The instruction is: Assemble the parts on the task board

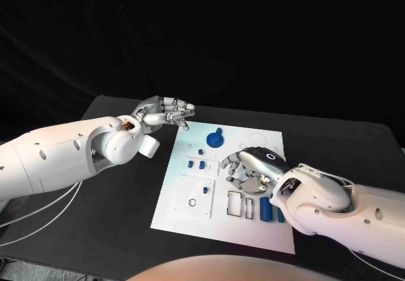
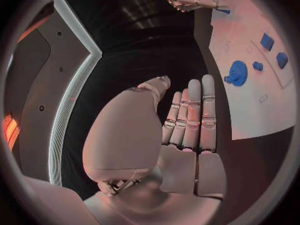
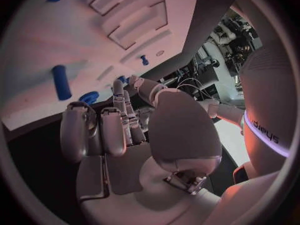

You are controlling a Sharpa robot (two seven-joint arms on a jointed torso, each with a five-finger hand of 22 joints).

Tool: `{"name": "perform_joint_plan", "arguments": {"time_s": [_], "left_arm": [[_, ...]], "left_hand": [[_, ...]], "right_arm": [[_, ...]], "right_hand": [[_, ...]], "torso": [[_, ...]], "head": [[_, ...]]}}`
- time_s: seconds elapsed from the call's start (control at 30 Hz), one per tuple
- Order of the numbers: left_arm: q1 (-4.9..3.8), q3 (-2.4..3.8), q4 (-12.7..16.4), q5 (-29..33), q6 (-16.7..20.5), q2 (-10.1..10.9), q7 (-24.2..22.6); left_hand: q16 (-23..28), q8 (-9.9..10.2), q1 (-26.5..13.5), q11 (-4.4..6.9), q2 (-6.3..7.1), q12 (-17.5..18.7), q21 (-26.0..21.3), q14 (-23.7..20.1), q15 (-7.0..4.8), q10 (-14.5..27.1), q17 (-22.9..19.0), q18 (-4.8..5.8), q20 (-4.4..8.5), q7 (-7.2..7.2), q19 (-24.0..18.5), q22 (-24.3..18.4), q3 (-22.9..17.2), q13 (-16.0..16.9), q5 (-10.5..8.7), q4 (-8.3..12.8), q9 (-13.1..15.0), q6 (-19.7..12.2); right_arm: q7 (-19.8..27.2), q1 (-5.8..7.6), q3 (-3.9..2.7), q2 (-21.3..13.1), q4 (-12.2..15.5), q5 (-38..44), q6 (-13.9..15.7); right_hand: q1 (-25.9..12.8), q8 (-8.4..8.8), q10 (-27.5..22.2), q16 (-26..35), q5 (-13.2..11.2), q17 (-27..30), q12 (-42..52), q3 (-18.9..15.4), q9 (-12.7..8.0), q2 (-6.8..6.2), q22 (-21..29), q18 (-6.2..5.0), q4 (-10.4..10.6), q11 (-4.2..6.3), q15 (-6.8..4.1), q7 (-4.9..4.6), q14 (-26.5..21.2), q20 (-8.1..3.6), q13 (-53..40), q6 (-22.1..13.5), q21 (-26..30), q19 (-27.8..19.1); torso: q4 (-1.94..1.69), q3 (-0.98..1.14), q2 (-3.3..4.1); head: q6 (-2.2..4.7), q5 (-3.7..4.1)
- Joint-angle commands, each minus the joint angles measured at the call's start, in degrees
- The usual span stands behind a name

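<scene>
my left hand point(image 1: 165, 111) hovered at the upper left, off the board point(image 1: 190, 208), fingers straight, side by side, holding nothing. my right hand point(image 1: 250, 168) hung over the board's middle, fingers curled; whether they pinched anything, i could not tell. a gear point(image 1: 216, 139) sat near the board's top, small parts point(image 1: 196, 164) below it, bars point(image 1: 266, 208) at lower right. several slots looked unfilled, so i judged much was left. the table point(image 1: 110, 193) was black, the room dark.

Task board point(image 1: 190, 216) mid-table, gear point(image 1: 216, 139) on its far part, left hand point(image 1: 165, 111) beyond its far-left corner, right hand point(image 1: 251, 167) over its middle
</scene>
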State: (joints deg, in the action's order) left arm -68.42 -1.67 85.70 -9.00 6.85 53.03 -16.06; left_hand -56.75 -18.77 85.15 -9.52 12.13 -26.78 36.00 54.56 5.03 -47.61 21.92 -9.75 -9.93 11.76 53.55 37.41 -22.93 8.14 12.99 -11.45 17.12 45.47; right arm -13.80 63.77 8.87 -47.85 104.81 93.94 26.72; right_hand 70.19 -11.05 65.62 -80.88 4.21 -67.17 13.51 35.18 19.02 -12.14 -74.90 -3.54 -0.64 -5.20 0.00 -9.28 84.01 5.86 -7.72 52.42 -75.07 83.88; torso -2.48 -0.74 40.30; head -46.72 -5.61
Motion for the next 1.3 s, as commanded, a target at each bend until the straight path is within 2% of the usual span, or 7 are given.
{"name": "perform_joint_plan", "arguments": {"time_s": [0.03, 0.27, 0.37, 0.4, 0.53, 1.03, 1.3], "left_arm": [[-0.03, 0.05, 0.2, -0.1, -0.8, 0.0, -0.3], [-0.02, 0.04, 0.0, -0.1, -0.9, -0.1, -0.3], [-0.02, 0.04, -0.1, -0.1, -1.0, -0.1, -0.3], [-0.02, 0.04, -0.1, -0.1, -1.0, -0.1, -0.3], [-0.01, 0.04, -0.1, -0.1, -1.2, -0.1, -0.1], [0.00, 0.04, 0.0, -0.1, -1.4, 0.0, 0.1], [0.00, 0.04, 0.1, -0.1, -1.3, 0.0, 0.1]], "left_hand": [[-0.2, -0.2, 0.0, 0.10, -0.44, -0.3, -0.2, -0.3, 0.07, 0.4, 0.1, -0.55, -0.19, 1.36, -0.1, 0.1, 0.2, 0.1, 0.21, 0.1, 0.1, -0.3], [-0.2, -0.2, 0.0, 0.10, -0.44, -0.3, -0.2, -0.3, 0.07, 0.4, 0.1, -0.55, -0.19, 1.36, -0.1, 0.1, 0.2, 0.1, 0.21, 0.1, 0.1, -0.3], [-0.2, -0.3, -0.1, 0.09, -0.43, -0.3, -0.2, -0.3, 0.08, 0.5, 0.1, -0.55, -0.21, 1.36, -0.1, 0.1, 0.2, 0.1, 0.20, 0.1, 0.1, -0.4], [-0.2, -0.3, -0.1, 0.09, -0.43, -0.3, -0.2, -0.3, 0.08, 0.5, 0.1, -0.55, -0.21, 1.36, -0.1, 0.1, 0.2, 0.1, 0.20, 0.1, 0.1, -0.4], [-0.3, -0.3, -0.1, 0.08, -0.41, -0.4, -0.2, -0.4, 0.10, 0.5, 0.1, -0.55, -0.22, 1.36, -0.1, 0.1, 0.2, 0.1, 0.19, 0.1, 0.1, -0.4], [-0.3, -0.4, -0.1, 0.07, -0.41, -0.4, -0.2, -0.4, 0.11, 0.7, 0.1, -0.55, -0.24, 1.36, -0.2, 0.1, 0.3, 0.1, 0.19, 0.1, 0.1, -0.5], [-0.3, -0.4, -0.1, 0.07, -0.41, -0.4, -0.2, -0.4, 0.11, 0.7, 0.1, -0.55, -0.24, 1.36, -0.2, 0.1, 0.3, 0.1, 0.19, 0.1, 0.1, -0.5]], "right_arm": [[-0.1, 1.83, -0.19, -2.3, 0.7, -5.3, -1.9], [-0.7, 5.03, -0.49, -7.1, 0.8, -6.9, -8.6], [-0.7, 5.45, -0.52, -7.9, 0.6, -6.0, -11.1], [-0.9, 5.60, -0.53, -8.2, 0.5, -5.3, -12.6], [-1.3, 5.73, -0.53, -8.4, 0.1, -4.3, -15.7], [-1.1, 4.53, -0.38, -5.2, -2.4, -4.0, -15.0], [-0.8, 3.85, -0.34, -4.0, -3.2, -3.7, -13.9]], "right_hand": [[-0.5, 0.53, -3.8, 0.8, 0.0, 1.2, -2.0, -1.0, -0.1, -0.78, -8.2, -0.28, 0.3, -0.80, 1.07, -0.64, 1.3, 0.69, 0.9, -0.1, 3.2, -1.2], [-0.4, 2.62, -9.0, 1.1, 1.3, 2.1, -2.6, -8.7, -0.5, -1.39, -6.7, -0.96, 2.2, -0.89, 1.23, -0.49, 1.0, 1.06, 2.2, -3.2, 6.8, -2.2], [2.8, 3.50, -12.2, 1.2, 1.3, 2.4, -2.3, -17.3, -0.6, 0.56, -6.0, -1.20, 3.4, -1.40, 1.63, 0.16, 0.9, 1.41, 3.6, -4.5, 8.6, -2.6], [5.9, 4.09, -14.8, 1.1, 1.7, 2.6, -2.4, -24.6, -0.6, 2.64, -5.5, -1.36, 5.2, -2.10, 2.25, 0.80, 0.9, 1.87, 3.8, -5.4, 9.7, -2.9], [10.6, 4.29, -16.3, 1.2, 1.8, 3.1, -1.3, -31.6, -0.5, 3.95, -5.4, -1.46, 9.8, -2.30, 2.44, 0.49, 0.8, 2.11, 3.9, -5.4, 10.3, -2.8], [15.8, 2.77, -9.1, 1.8, 0.9, 4.5, -0.5, -26.6, -0.6, 8.16, -6.3, -1.10, 10.2, -1.66, 1.80, -1.29, 0.7, 1.56, 4.1, 0.4, 8.7, -1.7], [14.8, 3.18, -3.8, 1.6, 0.4, 4.5, -3.4, -18.1, -1.7, 6.15, -6.8, -0.99, 11.5, -1.05, 1.27, -0.83, 0.7, 1.13, 4.1, 4.1, 8.1, -1.4]], "torso": [[0.10, -0.06, -0.09], [0.16, 0.01, -0.19], [0.11, 0.04, -0.09], [0.11, 0.06, -0.06], [0.09, 0.01, -0.03], [-0.01, -0.09, -0.02], [0.02, -0.02, -0.04]], "head": [[0.37, 0.83], [0.76, 1.29], [0.97, 1.42], [1.03, 1.49], [1.15, 1.63], [0.83, 1.79], [0.68, 1.65]]}}
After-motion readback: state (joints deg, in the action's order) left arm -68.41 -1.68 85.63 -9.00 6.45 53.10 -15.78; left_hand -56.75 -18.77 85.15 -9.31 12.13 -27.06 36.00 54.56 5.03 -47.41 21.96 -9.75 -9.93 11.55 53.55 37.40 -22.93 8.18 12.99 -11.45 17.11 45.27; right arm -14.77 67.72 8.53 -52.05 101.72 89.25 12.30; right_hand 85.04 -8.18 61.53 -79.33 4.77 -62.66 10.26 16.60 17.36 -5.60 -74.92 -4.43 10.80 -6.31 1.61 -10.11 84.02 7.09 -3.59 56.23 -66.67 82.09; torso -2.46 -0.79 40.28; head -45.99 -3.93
